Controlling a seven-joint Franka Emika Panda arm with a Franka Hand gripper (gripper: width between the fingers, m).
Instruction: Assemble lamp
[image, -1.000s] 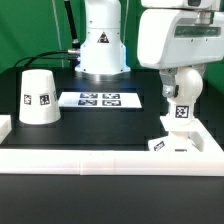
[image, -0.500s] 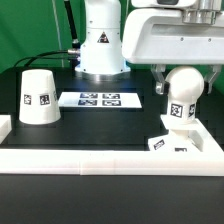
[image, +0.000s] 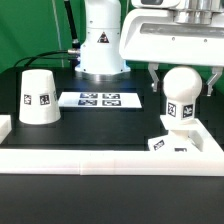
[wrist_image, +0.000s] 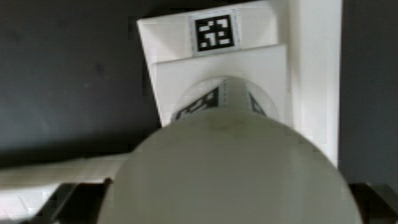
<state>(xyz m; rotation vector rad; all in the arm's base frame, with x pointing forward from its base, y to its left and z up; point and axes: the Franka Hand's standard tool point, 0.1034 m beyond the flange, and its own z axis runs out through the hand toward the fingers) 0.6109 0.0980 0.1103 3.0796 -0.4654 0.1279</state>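
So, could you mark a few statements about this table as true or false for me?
1. The cone-shaped shade stands alone at the exterior view's left. True.
2. The bulb lies on the marker board. False: it stands upright on the base.
3. The pincer is clamped on the shade. False: it hangs open, one finger on either side of the bulb.
4. In the exterior view, the marker board lies right of the shade. True.

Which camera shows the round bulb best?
The exterior view: the whole bulb shows, round top and tagged neck, standing on the base. The wrist view looks down from close, so the bulb is only a big blurry dome.
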